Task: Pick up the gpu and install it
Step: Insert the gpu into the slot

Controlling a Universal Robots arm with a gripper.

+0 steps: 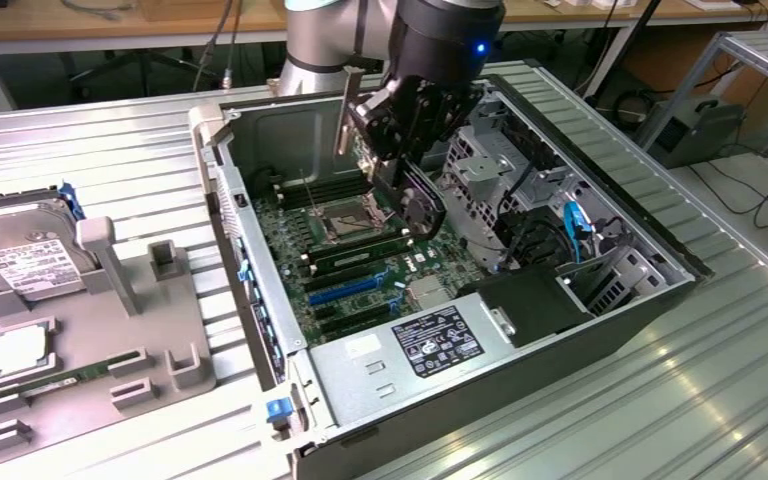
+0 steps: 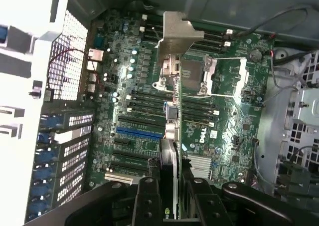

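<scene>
Ribbed metal bench [image 1: 91, 150], open case [image 1: 624, 330] on it. I hold gripper [image 1: 404, 150] above motherboard [image 1: 357, 270], jaws pinching gpu [image 1: 420, 205] edge-on, bracket [image 2: 177, 34] at far end from jaws, likely so card edge faces slots below. Not seated yet.

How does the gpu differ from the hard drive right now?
The gpu is gripped by the fingers over the motherboard inside the case; the hard drive lies in the grey tray outside it. The gpu stands on edge, thin and dark; the hard drive lies flat, boxy and silver with a white label. Neither is installed yet.
</scene>
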